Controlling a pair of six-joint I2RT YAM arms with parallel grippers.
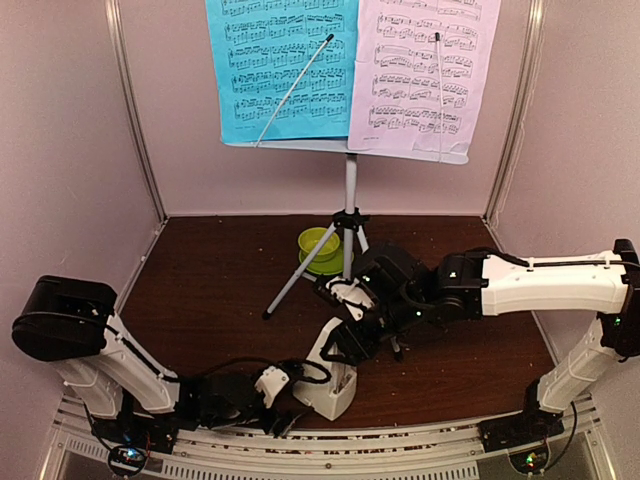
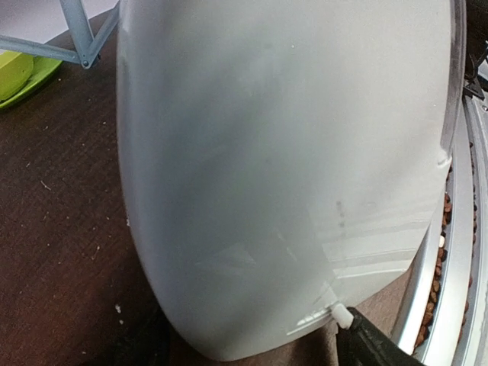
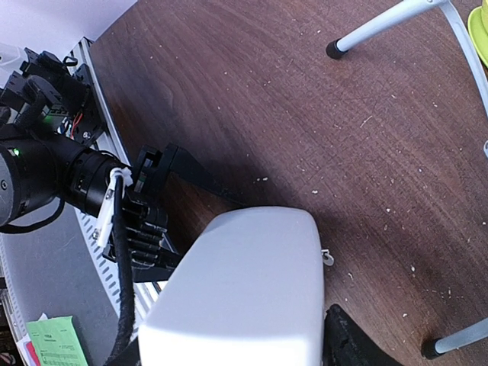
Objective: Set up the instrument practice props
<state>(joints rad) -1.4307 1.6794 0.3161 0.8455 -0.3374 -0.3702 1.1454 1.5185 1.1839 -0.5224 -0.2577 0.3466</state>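
The pale music stand (image 1: 350, 185) stands at the back on its silver tripod and holds the blue sheet (image 1: 285, 70) and the pink sheet (image 1: 425, 70). The cream metronome (image 1: 335, 385) stands upright near the front edge. It fills the left wrist view (image 2: 282, 168) and the lower right wrist view (image 3: 244, 290). My left gripper (image 1: 290, 395) (image 2: 252, 354) grips its lower part from the left, with a black finger (image 2: 366, 343) at a small white peg. My right gripper (image 1: 350, 345) (image 3: 236, 351) is closed on its upper part from above, with one finger (image 3: 351, 343) showing.
A lime-green bowl (image 1: 320, 243) on its saucer sits between the tripod legs (image 1: 300, 275); it shows at the edges of the wrist views (image 2: 11, 72) (image 3: 480, 30). A tripod foot (image 3: 332, 49) rests on the brown table. The metal front rail (image 1: 330, 440) is just in front of the metronome.
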